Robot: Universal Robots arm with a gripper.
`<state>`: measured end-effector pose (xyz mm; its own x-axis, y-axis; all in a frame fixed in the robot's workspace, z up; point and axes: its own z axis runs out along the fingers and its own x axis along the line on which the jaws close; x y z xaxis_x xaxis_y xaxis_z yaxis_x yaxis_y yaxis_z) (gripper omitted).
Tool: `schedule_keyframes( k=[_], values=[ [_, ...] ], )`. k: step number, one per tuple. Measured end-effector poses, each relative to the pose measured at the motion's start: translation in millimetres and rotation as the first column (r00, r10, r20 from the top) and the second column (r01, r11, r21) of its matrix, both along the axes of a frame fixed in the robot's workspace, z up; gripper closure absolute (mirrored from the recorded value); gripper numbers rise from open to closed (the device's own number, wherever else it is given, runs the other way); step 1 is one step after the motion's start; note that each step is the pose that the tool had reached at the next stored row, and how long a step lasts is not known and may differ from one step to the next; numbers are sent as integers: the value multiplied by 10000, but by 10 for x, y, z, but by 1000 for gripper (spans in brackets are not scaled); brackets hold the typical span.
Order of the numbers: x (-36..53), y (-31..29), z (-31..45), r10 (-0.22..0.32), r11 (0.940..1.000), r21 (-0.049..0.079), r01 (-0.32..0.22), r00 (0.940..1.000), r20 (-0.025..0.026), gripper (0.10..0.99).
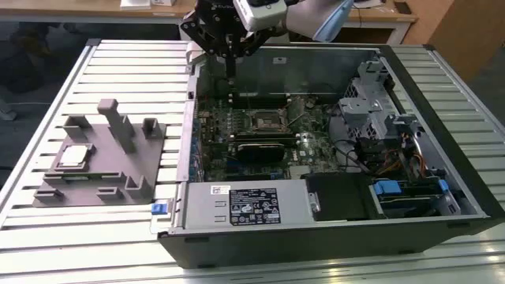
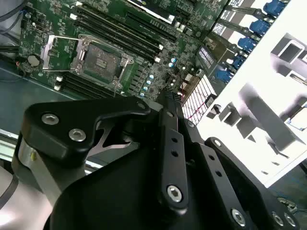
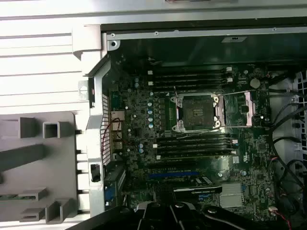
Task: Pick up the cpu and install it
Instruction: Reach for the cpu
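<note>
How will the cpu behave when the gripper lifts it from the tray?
Probably stiff: the cpu looks like a flat, metal-topped square. Likely light, being small beside the tray. It lies flat, so it should not roll, though its smooth top may slip.

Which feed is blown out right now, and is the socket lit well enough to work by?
Second wrist view: the tray is washed almost white, while the socket is evenly lit. First wrist view: the table slats glare bright, and the socket's metal frame glints. Exterior view: even light, with the cpu plain on the tray.
</note>
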<state>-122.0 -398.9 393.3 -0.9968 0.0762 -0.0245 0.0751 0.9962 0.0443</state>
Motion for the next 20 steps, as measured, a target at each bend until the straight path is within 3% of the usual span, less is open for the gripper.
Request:
schedule_keyframes(
  k=[6,20],
  values=[
    [-1,0,0,0,10000,0,0,10000,0,980],
    [-113,0,0,0,10000,0,0,10000,0,980]
  ],
)
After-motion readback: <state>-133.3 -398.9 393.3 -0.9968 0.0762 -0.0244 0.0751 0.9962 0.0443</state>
